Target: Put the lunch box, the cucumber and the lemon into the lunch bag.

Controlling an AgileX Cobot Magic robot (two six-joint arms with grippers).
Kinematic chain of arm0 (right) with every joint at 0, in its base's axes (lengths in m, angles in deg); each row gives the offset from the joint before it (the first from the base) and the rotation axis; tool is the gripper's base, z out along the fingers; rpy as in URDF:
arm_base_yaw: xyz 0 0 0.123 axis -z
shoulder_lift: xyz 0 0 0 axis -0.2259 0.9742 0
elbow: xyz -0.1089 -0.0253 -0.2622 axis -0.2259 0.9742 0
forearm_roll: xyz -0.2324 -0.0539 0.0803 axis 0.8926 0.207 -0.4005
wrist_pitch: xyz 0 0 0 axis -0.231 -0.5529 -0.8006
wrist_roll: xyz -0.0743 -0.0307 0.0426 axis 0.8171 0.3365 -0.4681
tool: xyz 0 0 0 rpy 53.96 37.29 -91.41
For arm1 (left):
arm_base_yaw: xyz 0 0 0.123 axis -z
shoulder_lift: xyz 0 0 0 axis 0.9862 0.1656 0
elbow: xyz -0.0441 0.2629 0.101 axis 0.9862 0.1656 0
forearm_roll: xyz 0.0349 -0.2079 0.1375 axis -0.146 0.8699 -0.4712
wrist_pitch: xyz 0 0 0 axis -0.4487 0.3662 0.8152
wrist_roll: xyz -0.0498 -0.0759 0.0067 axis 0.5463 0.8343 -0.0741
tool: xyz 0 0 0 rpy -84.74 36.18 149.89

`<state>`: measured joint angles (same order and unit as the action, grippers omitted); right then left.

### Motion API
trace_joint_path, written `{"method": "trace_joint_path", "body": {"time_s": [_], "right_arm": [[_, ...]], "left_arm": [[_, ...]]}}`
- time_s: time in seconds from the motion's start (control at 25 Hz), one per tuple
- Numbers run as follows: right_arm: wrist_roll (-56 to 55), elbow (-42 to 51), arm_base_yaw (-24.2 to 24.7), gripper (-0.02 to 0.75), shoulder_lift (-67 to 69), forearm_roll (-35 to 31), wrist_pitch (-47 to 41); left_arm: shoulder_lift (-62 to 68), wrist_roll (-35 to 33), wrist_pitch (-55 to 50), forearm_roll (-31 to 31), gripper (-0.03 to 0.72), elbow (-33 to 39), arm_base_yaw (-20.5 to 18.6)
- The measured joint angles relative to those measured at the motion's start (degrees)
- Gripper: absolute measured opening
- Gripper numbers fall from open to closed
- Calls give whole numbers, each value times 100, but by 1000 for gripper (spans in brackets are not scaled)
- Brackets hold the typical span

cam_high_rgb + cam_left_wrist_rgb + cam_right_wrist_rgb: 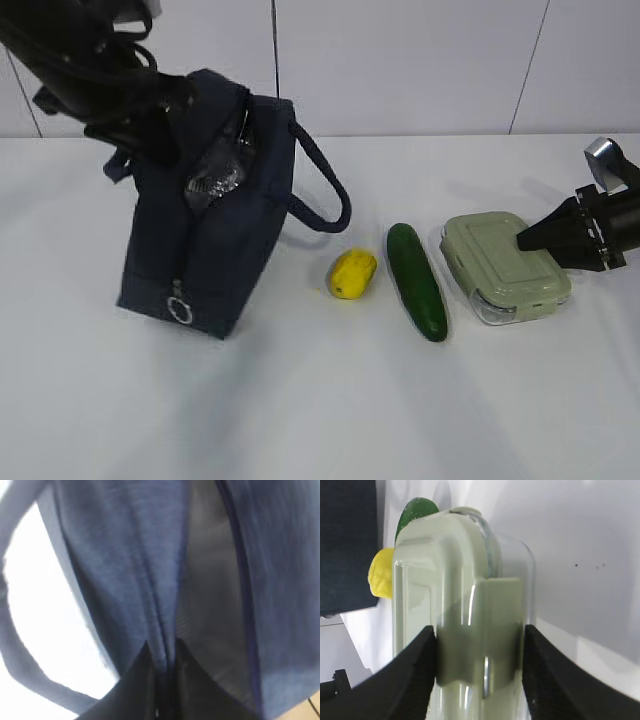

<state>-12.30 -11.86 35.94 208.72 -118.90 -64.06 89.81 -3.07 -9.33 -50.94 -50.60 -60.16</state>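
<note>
You were on the first step: getting the lunch box (507,266) off the table (300,400) and toward the lunch bag (205,200). At the right of the exterior frame your right end effector (480,655) had its two black fingers pressed against opposite sides of the box, one on the sage-green lid and one on the glass. The box appeared to rest on the table, not yet lifted.

At upper left, your left end effector (161,667) was pinching a fold of navy fabric at the bag's top edge, holding the mouth apart; a silvery lining showed inside.

The lemon (353,273) and the cucumber (417,281) lay untouched in the middle of the frame, between bag and box, the cucumber just beside the box.

Judging from this, your next move called for a lift high enough to clear the cucumber and lemon, a carry leftward, and a box angled to fit the narrow opening.
</note>
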Motion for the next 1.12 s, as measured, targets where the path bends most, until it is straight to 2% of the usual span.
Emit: {"method": "trace_joint_path", "body": {"time_s": [0.28,0.48,0.68,0.8,1.12], "right_arm": [[0,0,0,391,0,-7,0],[0,0,0,391,0,-21,0],[0,0,0,391,0,-54,0],[0,0,0,391,0,-81,33],[0,0,0,391,0,-129,65]], "left_arm": [[69,38,-681,-923,5,-1173,416],[434,269,-903,-1586,5,-1280,794],[799,326,-892,-1726,5,-1280,1021],[807,419,-881,-1857,4,-1280,1047],[807,619,-1196,-2960,4,-1280,880]]}}
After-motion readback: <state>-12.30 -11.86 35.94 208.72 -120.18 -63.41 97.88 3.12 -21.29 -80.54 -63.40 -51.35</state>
